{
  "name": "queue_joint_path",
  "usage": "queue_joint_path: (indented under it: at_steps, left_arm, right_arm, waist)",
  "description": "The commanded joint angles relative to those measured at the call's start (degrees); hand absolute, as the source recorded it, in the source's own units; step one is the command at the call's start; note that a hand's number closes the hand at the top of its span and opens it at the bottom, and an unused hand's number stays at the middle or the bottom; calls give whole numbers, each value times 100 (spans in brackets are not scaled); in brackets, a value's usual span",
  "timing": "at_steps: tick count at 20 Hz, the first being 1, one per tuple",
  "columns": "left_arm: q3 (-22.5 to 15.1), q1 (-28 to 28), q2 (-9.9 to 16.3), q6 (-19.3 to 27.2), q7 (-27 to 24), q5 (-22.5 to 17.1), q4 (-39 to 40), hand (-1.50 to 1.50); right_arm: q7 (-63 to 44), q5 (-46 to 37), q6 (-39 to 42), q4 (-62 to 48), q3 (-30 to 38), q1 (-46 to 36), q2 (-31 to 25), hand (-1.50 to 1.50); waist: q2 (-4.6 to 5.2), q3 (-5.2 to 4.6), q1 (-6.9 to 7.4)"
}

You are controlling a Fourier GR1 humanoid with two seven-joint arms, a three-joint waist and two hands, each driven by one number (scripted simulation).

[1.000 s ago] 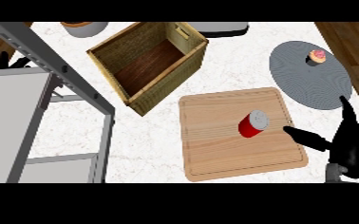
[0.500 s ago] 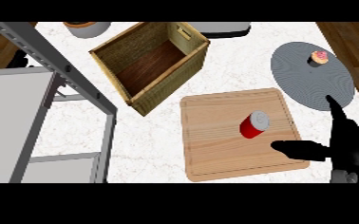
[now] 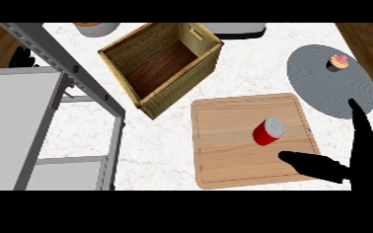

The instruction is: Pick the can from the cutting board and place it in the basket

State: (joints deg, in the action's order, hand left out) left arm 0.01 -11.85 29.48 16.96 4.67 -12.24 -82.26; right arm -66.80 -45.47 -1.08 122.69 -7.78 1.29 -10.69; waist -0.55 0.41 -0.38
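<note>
A red can [image 3: 267, 131] with a silver top stands upright on the wooden cutting board [image 3: 226, 143], right of its middle. The square wicker basket [image 3: 162, 66] stands up-left of the board with nothing in it. My right hand [image 3: 348, 167] is at the lower right edge, open, with the thumb lying over the board's lower right corner and the fingers raised at the board's right side. It sits below and right of the can, apart from it. My left hand shows in part at the far left edge, behind the rack.
A grey round plate [image 3: 320, 84] with a small cupcake [image 3: 338, 62] lies at the far right. A grey metal rack [image 3: 51, 113] fills the left side. A bowl [image 3: 96, 28] and a grey appliance [image 3: 237, 29] sit at the back edge.
My right hand has shifted left and spread open, its thumb now reaching further onto the board toward the can. The can has not moved.
</note>
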Motion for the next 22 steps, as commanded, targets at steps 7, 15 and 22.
queue_joint_path:
  at_steps: [7,15,22]
  left_arm:
    - [-518,-19,-674,-113,158,155,-42,0]
    - [-114,92,-563,-498,90,-60,78,0]
    - [-318,-65,-881,-218,306,285,-29,0]
  right_arm:
    - [388,-623,-586,-891,-16,221,754,-150]
    - [543,-1475,-985,-826,-482,591,1061,-150]
    - [585,-1357,-1195,-1015,-622,517,1067,-150]
  waist:
    - [64,-38,16]
    - [50,-43,18]
    - [52,-41,-5]
